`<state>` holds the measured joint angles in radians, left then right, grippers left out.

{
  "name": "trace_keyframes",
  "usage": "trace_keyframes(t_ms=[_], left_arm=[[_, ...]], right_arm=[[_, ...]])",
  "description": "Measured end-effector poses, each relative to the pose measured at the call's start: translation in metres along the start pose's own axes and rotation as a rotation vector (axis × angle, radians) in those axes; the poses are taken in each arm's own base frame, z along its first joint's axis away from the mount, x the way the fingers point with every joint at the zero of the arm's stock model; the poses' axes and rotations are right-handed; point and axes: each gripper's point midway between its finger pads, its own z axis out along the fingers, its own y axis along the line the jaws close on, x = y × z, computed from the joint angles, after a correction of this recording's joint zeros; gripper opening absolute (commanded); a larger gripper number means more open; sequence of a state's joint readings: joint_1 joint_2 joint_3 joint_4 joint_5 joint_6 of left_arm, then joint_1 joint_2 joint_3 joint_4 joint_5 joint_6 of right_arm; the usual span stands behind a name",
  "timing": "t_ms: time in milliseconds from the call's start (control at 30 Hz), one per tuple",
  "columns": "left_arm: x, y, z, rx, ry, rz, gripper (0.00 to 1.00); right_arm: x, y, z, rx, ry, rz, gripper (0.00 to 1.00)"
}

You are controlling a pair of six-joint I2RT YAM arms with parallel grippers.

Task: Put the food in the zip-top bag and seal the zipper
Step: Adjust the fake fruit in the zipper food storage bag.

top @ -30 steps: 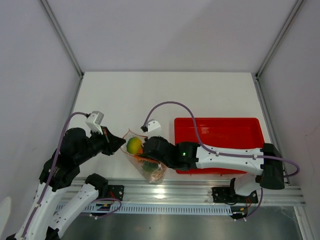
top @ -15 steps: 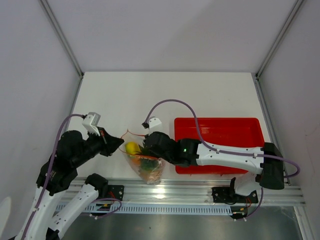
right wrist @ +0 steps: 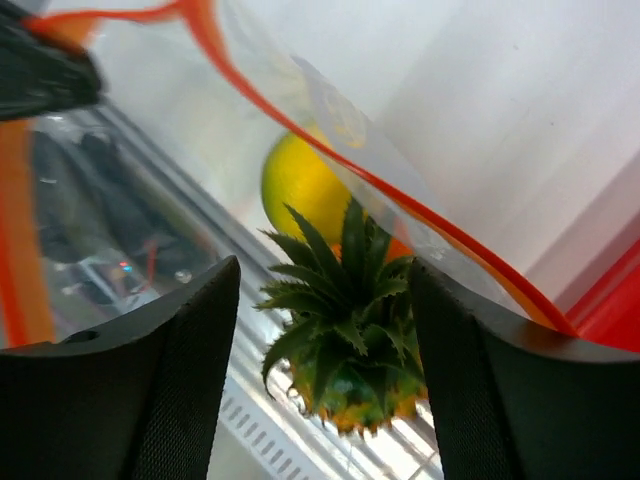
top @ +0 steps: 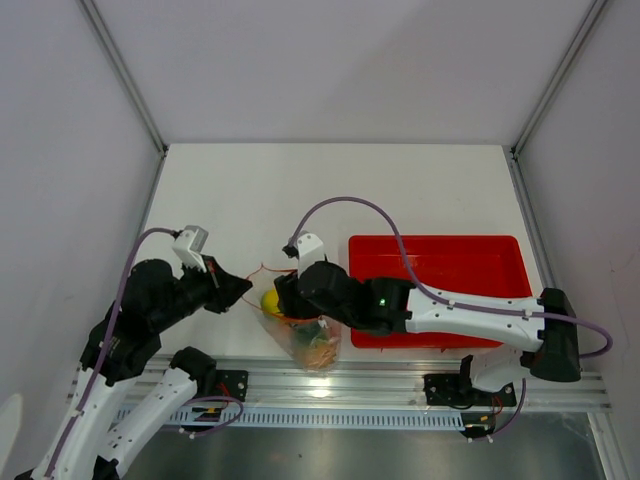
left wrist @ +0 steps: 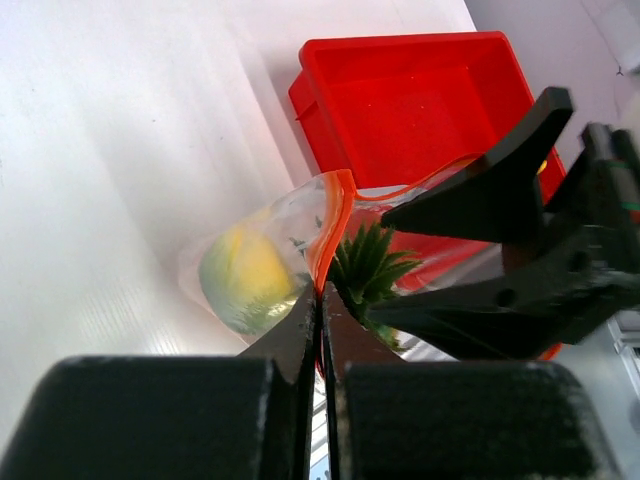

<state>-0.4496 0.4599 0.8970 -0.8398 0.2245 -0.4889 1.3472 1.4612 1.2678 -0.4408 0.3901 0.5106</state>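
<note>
Orange-red plastic, the zipper (left wrist: 335,215), is nipped flat between the tips of the left claw (left wrist: 320,305). Its jaws are pressed together on the strip with no gap, and they hold up one lip of the zip-top bag (left wrist: 290,215). The right claw (right wrist: 322,295) stands wide at the bag's mouth and grips nothing. Its black fingers (right wrist: 170,390) sit on either side of the pineapple (right wrist: 350,370): the left pad is clear of the leaves, the right one close by, and I cannot tell whether it touches. The left wrist view shows only the green crown just inside the strip, with the lemon (left wrist: 245,275) behind clear film. The right wrist view adds the pineapple's orange-brown body and a sliver of orange behind the crown. From above, the bag lies between the two arms near the front edge of the counter (top: 300,190), just beside the red tray (top: 440,260). The right arm's dark wrist covers most of the bag's mouth.
</note>
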Motion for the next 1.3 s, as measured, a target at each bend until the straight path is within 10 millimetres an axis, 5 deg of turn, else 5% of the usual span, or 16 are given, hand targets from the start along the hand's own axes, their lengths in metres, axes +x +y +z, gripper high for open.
trace_keyframes(t_ms=[400,567,800,933,1100,1300], left_arm=[[-0.007,-0.028,0.006,0.140,0.009,-0.014,0.01],[-0.009,-0.026,0.011,0.131,0.010,-0.016,0.01],[-0.004,-0.020,0.018,0.105,0.030,-0.025,0.01],[-0.003,-0.017,0.019,0.096,0.031,-0.026,0.01],[-0.004,-0.015,0.019,0.087,0.025,-0.025,0.01],[-0.004,-0.015,0.019,0.081,0.022,-0.024,0.01]], right_arm=[[-0.062,0.026,-0.061,-0.261,-0.209,0.054,0.81],[-0.057,0.031,-0.049,-0.281,-0.183,0.050,0.81],[-0.037,0.039,-0.006,-0.232,-0.090,0.024,0.79],[-0.043,0.036,0.002,-0.170,-0.083,0.021,0.78],[-0.066,0.027,-0.020,-0.135,-0.144,0.037,0.79],[-0.105,0.005,-0.082,-0.141,-0.267,0.076,0.79]])
